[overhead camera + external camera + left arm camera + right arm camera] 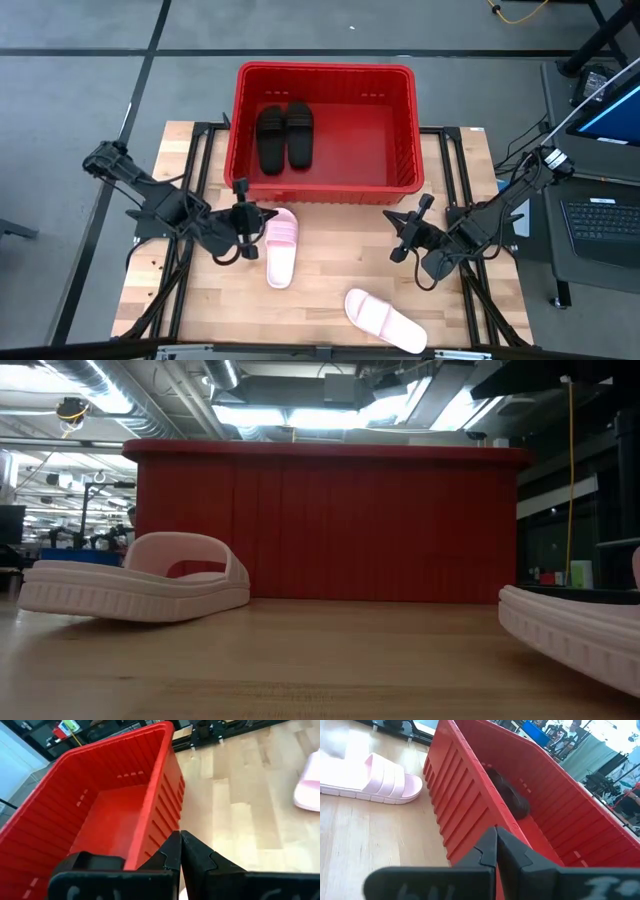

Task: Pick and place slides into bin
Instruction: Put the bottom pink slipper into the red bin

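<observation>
The red bin [400, 150] stands at the table's far middle, and two black slides [285, 135] lie side by side on its floor, toward its left wall. One pink slide [281, 247] lies sole down on the table in front of the bin; it also shows in the low view [135, 575]. A second pink slide [385, 320] lies near the front edge. My left gripper [255, 217] is shut and empty just left of the first pink slide. My right gripper [395, 232] is shut and empty at the bin's near right corner.
Bare wood lies between the two grippers and in front of the bin [330, 525]. The bin's right half holds nothing. A desk with a laptop [605, 215] stands beyond the table's right edge.
</observation>
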You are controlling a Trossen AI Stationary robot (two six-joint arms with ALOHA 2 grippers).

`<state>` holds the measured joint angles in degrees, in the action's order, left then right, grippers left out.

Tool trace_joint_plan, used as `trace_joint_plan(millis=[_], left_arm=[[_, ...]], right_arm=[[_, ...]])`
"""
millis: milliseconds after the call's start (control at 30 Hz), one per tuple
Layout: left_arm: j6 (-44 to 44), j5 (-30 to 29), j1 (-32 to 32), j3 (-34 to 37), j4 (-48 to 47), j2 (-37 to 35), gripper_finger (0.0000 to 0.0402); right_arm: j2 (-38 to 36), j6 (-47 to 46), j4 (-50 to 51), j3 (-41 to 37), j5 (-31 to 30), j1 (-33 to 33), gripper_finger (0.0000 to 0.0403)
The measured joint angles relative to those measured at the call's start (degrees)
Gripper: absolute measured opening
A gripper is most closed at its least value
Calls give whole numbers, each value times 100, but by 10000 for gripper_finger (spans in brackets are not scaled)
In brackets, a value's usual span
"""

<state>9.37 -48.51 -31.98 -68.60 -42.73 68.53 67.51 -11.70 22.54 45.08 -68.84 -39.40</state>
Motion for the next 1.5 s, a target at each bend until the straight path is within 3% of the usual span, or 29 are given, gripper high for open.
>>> trace_joint_plan(millis=[167, 433, 667, 1000, 1133, 1333, 1500], left_arm=[[413, -253, -318, 0, -166, 1, 1], [1166, -294, -719, 0, -38, 49, 1], [1698, -287, -1039, 0, -30, 642, 1], [2440, -281, -1540, 0, 286, 1269, 2], [2649, -341, -1696, 0, 450, 1432, 1], [2646, -436, -1790, 0, 611, 1634, 2], [2685, -442, -1786, 0, 618, 1702, 1]], right_arm=[[0, 125, -8, 0, 68, -4, 10], [2, 285, -621, 0, 1178, -4, 6], [180, 776, -1575, 0, 1200, -141, 4], [899, 744, -1755, 390, 1219, -786, 2], [1349, 433, -815, 1151, 1584, -1027, 2], [2188, -1876, 2079, 2520, 2632, -1232, 2], [2873, -3114, 3372, 3308, 3665, -1419, 2]])
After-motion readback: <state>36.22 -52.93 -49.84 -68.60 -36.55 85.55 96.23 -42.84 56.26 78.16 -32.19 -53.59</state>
